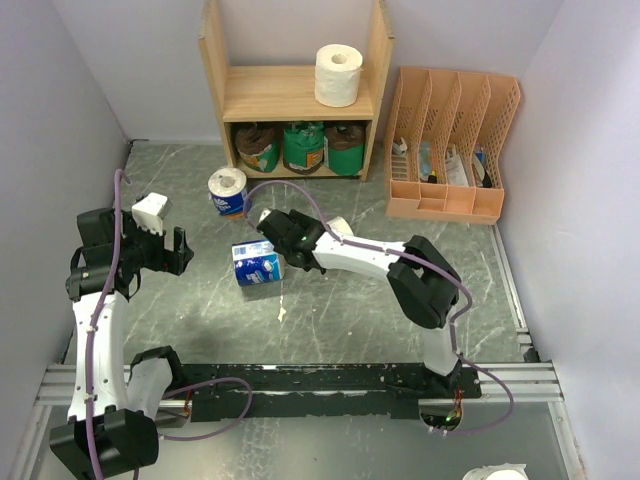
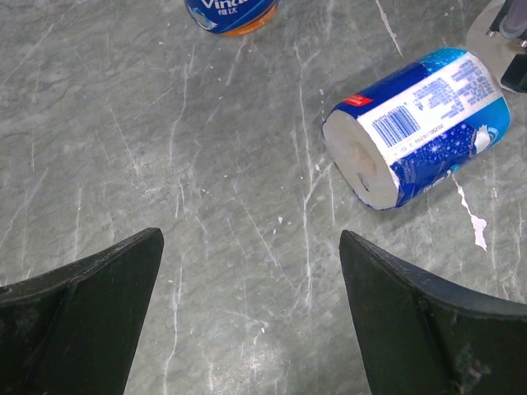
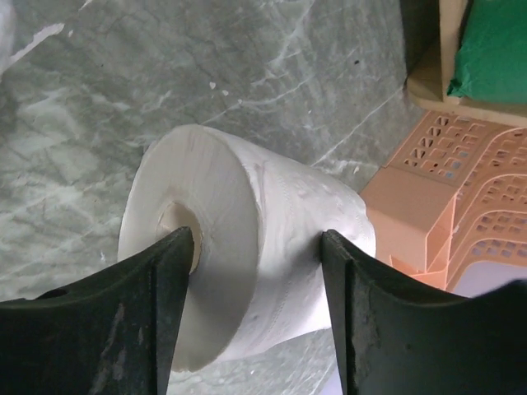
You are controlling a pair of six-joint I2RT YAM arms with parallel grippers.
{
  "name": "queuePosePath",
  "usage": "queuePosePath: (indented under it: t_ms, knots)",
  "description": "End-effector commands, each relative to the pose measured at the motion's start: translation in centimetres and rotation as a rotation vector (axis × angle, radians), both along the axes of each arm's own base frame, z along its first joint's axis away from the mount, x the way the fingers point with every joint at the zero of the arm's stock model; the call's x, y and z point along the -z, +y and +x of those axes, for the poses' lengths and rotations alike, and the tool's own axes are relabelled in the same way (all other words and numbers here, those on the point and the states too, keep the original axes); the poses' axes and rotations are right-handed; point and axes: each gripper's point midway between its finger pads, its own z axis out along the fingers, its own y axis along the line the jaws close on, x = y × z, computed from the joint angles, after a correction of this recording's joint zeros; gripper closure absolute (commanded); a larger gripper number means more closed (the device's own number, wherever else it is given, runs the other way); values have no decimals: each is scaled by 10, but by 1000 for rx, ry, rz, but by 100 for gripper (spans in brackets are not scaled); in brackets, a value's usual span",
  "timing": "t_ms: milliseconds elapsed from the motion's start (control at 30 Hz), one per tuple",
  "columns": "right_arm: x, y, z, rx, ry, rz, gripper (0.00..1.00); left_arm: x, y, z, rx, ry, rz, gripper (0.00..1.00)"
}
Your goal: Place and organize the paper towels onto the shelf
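Straddling the white roll [image 3: 280,206], which lies on its side on the surface, right gripper [image 3: 257,237] flanks it, grip unclear; left gripper [image 2: 249,239] wide open, farther off.

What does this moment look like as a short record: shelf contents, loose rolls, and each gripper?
shelf, upper tier: one standing white roll
shelf, lower tier: three wrapped rolls
table: upright blue roll; blue-and-white roll on its side
left gripper: open, empty
right gripper: straddling a lying white roll; grip unclear
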Motion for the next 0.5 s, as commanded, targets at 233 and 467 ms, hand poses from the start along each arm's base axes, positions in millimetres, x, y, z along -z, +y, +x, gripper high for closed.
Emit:
queuePosePath:
  t_ms: [233, 467]
  knots:
    - [3, -5, 12, 28, -51, -68, 100, -2, -4, -3, 30, -12, -9, 1]
    - [-67, -5, 33, 86, -24, 231, 100, -2, -5, -3, 35, -11, -12, 1]
